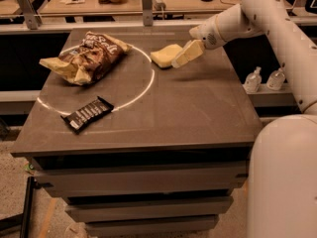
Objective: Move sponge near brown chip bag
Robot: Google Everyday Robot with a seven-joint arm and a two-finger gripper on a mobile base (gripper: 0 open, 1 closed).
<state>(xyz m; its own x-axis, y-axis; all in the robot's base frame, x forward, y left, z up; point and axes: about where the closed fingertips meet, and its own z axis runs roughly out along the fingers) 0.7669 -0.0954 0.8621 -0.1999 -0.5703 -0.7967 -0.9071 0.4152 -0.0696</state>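
Fingers point(187, 53) beside sponge point(165, 56), contact unclear

On the table point(198, 113), the bag point(89, 57) lies at 10 o'clock and the sponge point(165, 55) at 12, by the white circle's point(148, 83) rim. The gripper point(185, 54) meets the sponge's 3 o'clock edge. A candy bar point(88, 114) lies at 8 o'clock.

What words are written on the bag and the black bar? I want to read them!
Brown chip bag: white letters, too blurred to read.
Black candy bar: white letters, too blurred to read.
The sponge and the robot's hand beside it show no words.
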